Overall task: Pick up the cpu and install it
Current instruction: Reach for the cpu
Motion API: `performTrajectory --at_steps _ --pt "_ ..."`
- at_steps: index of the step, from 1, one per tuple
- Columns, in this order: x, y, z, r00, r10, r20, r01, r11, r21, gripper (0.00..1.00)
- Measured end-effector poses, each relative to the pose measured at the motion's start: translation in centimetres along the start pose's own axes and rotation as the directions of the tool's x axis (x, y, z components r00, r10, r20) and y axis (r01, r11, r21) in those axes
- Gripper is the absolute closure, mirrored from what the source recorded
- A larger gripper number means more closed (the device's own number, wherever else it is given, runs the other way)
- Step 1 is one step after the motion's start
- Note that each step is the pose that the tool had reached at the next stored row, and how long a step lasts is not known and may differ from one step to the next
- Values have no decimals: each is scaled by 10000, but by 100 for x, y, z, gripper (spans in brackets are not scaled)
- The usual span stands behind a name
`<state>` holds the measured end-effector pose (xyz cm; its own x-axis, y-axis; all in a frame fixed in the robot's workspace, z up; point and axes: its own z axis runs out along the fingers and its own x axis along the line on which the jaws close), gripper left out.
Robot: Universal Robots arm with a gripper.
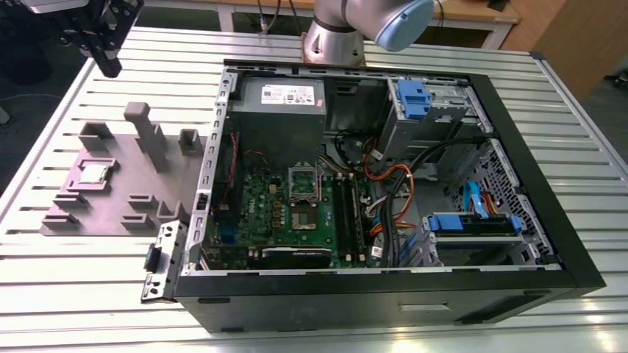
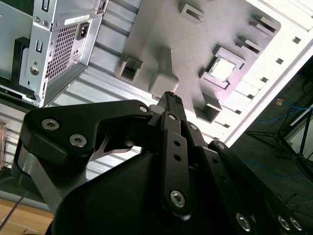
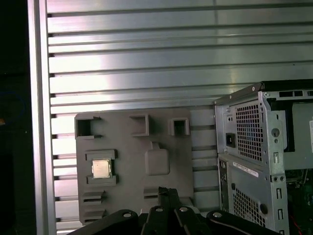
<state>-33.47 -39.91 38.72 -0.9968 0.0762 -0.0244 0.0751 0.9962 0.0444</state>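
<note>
We see the cpu [image 1: 94, 173] lying in a square recess of the grey holder plate [image 1: 110, 207], on the exterior view's left of the open computer case [image 1: 393, 305]. The gripper [image 1: 109, 68] hangs in the air, well apart from the cpu, with its fingers [image 3: 163, 192] pressed together and holding nothing.

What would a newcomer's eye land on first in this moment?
The open computer case, black-walled with its green motherboard bared, takes up most of the slatted metal table. To the exterior view's left of it lies a grey fixture plate with the small silver cpu seated in a recess. The black gripper hangs up near that plate's far side, apart from the cpu.
</note>
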Motion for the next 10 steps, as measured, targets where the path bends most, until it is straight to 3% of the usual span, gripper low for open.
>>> performTrajectory --at_steps 10 --pt "38 -3 1 10000 0 0 0 10000 1 89"
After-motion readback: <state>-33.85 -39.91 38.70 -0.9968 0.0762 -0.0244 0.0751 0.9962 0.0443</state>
